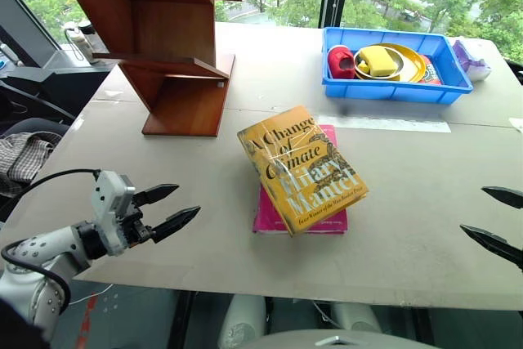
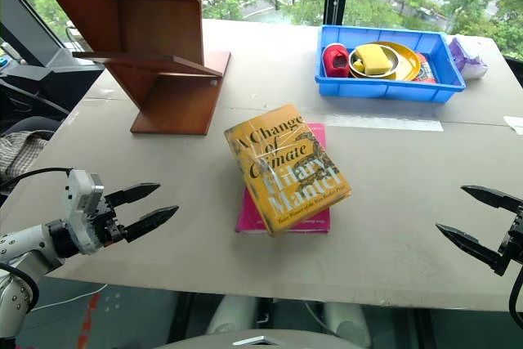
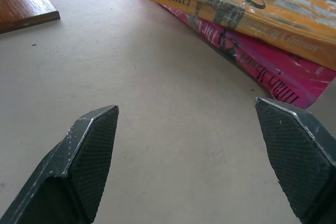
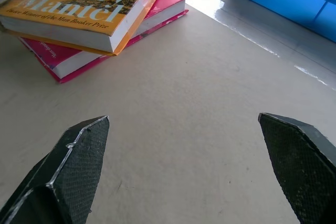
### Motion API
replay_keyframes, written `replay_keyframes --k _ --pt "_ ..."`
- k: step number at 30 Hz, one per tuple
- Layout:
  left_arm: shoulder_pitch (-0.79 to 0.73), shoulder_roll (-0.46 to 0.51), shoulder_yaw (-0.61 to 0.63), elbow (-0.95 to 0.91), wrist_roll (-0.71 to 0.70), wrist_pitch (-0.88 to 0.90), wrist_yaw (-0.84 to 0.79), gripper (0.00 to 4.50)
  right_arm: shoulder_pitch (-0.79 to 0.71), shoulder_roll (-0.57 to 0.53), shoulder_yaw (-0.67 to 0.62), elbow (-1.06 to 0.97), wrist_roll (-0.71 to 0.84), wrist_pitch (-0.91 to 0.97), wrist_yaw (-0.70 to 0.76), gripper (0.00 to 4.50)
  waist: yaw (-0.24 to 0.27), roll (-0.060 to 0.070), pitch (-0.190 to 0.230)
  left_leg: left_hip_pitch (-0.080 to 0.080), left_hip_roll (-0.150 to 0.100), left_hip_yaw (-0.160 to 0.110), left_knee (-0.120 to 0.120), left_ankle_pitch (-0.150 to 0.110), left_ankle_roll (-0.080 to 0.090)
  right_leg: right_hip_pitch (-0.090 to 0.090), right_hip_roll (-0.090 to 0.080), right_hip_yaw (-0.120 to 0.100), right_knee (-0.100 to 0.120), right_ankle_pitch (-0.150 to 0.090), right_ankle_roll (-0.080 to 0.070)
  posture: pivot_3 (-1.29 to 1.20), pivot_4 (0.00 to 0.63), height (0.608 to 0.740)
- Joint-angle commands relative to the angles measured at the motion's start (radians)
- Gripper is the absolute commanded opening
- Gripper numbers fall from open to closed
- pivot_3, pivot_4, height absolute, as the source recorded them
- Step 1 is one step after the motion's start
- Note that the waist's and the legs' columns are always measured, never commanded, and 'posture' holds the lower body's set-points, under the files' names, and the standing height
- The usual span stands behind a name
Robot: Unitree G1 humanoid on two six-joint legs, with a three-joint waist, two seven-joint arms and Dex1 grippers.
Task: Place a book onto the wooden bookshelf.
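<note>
**Both grippers wait wide open, either side of the stacked books**

You see the thick yellow-gold paperback book (image 1: 302,169), its glossy cover lettered "A Change of Climate, Hilary Mantel", lying flat and skewed on top of a thinner magenta-pink book (image 1: 270,217) near the middle of the pale grey table (image 1: 409,202). Nothing grips it. Your left gripper (image 1: 180,206) hovers at the near left edge of the table, its two black fingers spread apart and empty, pointing toward the books. Your right gripper (image 2: 470,217) hovers at the near right edge, its fingers likewise spread wide and holding nothing, well apart from the stack. The reddish-brown polished wooden bookshelf (image 1: 167,46) with zigzag boards stands at the far left of the table, its flat base resting on the tabletop, clear of the books. At the far right sits a blue plastic tray (image 1: 384,89) carrying a yellow plate, a yellow sponge-like block and a small red object.
</note>
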Motion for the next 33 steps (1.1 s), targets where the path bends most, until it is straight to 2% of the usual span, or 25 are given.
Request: replay_keyframes --k 1,3,5,6,9,12,16,19,21,25,33 --pt "-0.054 0.009 -0.012 0.008 0.001 -0.024 -0.007 4.26 -0.066 0.02 0.008 -0.083 0.035 0.046 -0.117 4.5 0.0 0.0 0.0 0.0 0.0 0.0 0.0 0.0 0.0 0.0 0.0 0.0 0.0 0.0 0.0 0.0 0.15 0.74" --pt "-0.107 0.008 -0.026 0.009 -0.014 -0.031 -0.02 4.26 -0.158 0.03 0.093 -0.212 0.058 0.134 -0.276 4.5 -0.002 -0.001 0.0 0.0 0.0 0.0 0.0 0.0 0.0 0.0 0.0 0.0 0.0 0.0 0.0 0.0 0.15 0.74" --pt "-0.126 0.01 -0.031 0.003 -0.019 -0.031 -0.036 4.26 -0.2 0.006 0.147 -0.304 -0.008 0.211 -0.384 4.5 -0.006 0.002 0.001 0.001 0.001 0.001 0.002 0.0 0.0 -0.001 0.0 0.0 0.003 0.0 0.0 0.0 0.15 0.74" --pt "-0.131 0.012 -0.032 -0.005 -0.023 -0.036 -0.049 4.26 -0.222 -0.015 0.169 -0.334 -0.032 0.253 -0.423 4.5 -0.005 0.003 0.001 0.001 0.001 0.001 0.002 0.0 0.0 -0.001 0.0 0.0 0.003 0.001 -0.001 0.0 0.15 0.74" --pt "-0.142 0.024 -0.031 -0.031 -0.039 -0.042 -0.09 4.26 -0.359 -0.059 0.258 -0.344 0.042 0.418 -0.505 4.5 -0.004 0.001 0.001 0.0 0.001 0.001 0.0 0.0 -0.001 -0.001 0.0 -0.002 0.002 0.001 -0.001 0.0 0.15 0.74" --pt "-0.144 0.036 -0.034 -0.046 -0.04 -0.045 -0.12 4.29 -0.54 -0.04 0.398 -0.3 0.032 0.541 -0.603 3.71 -0.006 0.001 0.001 -0.001 0.001 0.001 0.0 0.0 -0.001 -0.001 0.0 -0.003 -0.001 0.001 -0.001 0.0 0.15 0.74" --pt "-0.132 0.044 -0.028 -0.083 -0.039 -0.041 -0.119 4.29 -0.714 -0.006 0.593 -0.233 -0.061 0.605 -0.658 1.72 -0.003 0.001 0.001 -0.002 0.0 0.0 0.0 0.0 -0.001 -0.002 -0.001 -0.003 0.0 0.001 -0.002 0.0 0.15 0.74" --pt "-0.113 0.045 -0.021 -0.135 -0.05 -0.021 -0.096 4.29 -0.79 0.02 0.712 -0.194 -0.131 0.603 -0.657 0.95 -0.004 0.001 0.002 -0.002 0.0 0.0 0.0 0.0 0.0 -0.002 -0.001 -0.004 -0.001 0.001 -0.002 0.0 0.15 0.74" --pt "-0.097 0.046 -0.015 -0.163 -0.053 -0.012 -0.087 4.29 -0.83 0.037 0.793 -0.168 -0.186 0.594 -0.65 0.04 -0.003 0.001 0.002 -0.003 0.0 0.0 0.0 0.0 0.0 -0.003 -0.001 -0.004 -0.001 0.001 -0.001 0.0 0.15 0.74" --pt "-0.092 0.049 -0.008 -0.197 -0.069 0.017 -0.057 4.29 -0.879 0.068 0.885 -0.127 -0.258 0.582 -0.641 0.04 -0.004 0.001 0.002 -0.003 0.0 0.0 0.0 0.0 0.0 -0.003 -0.001 -0.004 0.0 0.001 -0.001 0.0 0.15 0.74" --pt "-0.063 0.05 0.005 -0.27 -0.1 0.099 0.026 4.29 -0.933 0.163 0.965 -0.103 -0.308 0.568 -0.59 0.04 -0.006 0.001 0.002 -0.002 0.0 0.0 0.0 0.0 0.0 -0.003 0.0 -0.004 0.001 0.003 0.002 0.0 0.15 0.74"
